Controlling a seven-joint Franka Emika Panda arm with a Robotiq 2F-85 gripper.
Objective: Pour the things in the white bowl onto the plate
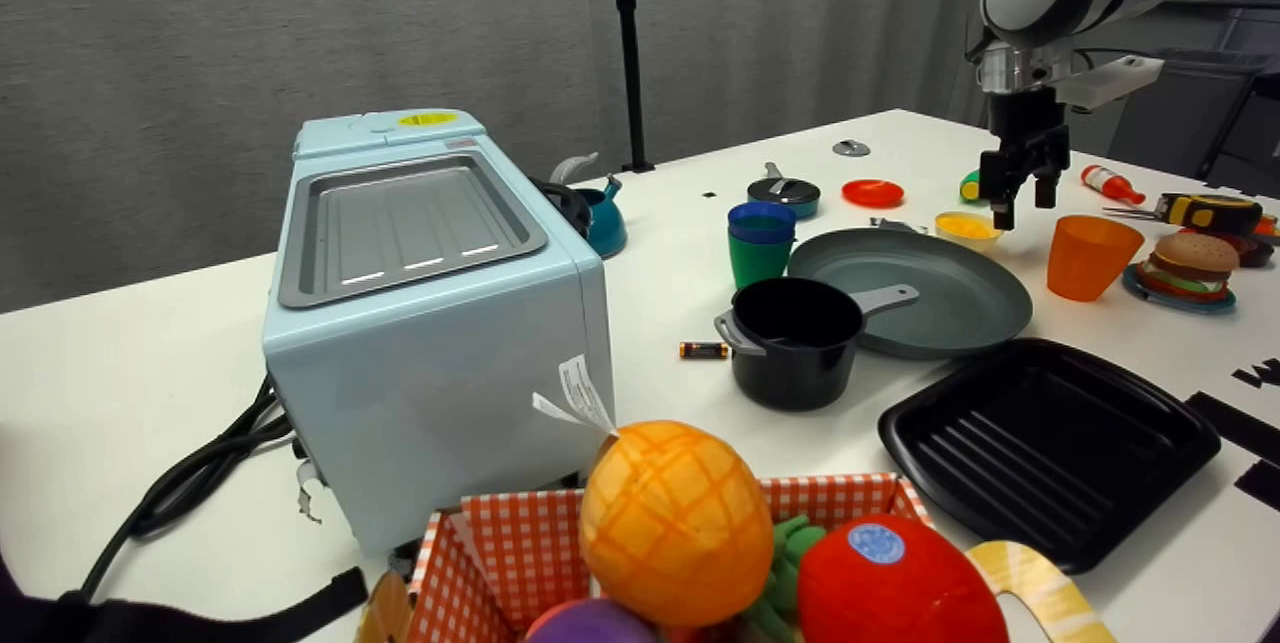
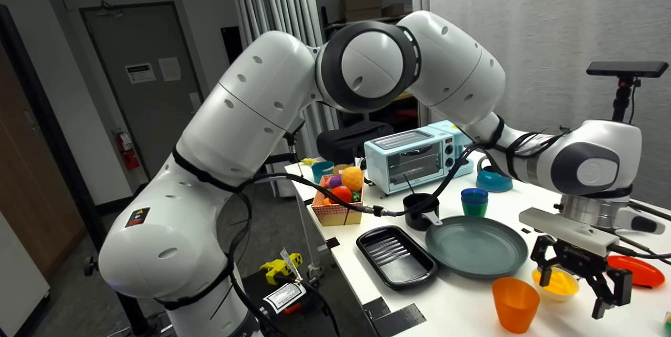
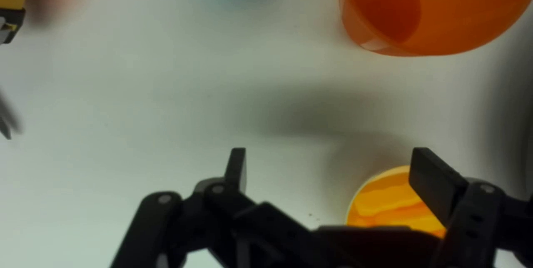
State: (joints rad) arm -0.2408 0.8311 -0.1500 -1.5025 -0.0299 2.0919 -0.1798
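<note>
The small white bowl (image 1: 972, 243) stands on the white table beside the plate. It also shows in an exterior view (image 2: 556, 296). Yellow stick-like pieces (image 2: 560, 280) fill it; they also show in the wrist view (image 3: 385, 201). The large dark grey-green plate (image 2: 477, 248) lies flat and bare; it also shows in an exterior view (image 1: 940, 293). My gripper (image 3: 329, 151) is open and empty, above the table. In the wrist view the bowl is low right, partly hidden behind one finger and the gripper body. The gripper also shows in both exterior views (image 1: 1024, 208) (image 2: 572, 295).
An orange cup (image 2: 516, 303) stands close to the bowl and plate. The black ridged tray (image 2: 397, 257), black pot (image 1: 797, 343) and stacked blue and green cups (image 1: 762, 243) surround the plate. A red dish (image 1: 872, 193) and toy burger (image 1: 1188, 268) are nearby.
</note>
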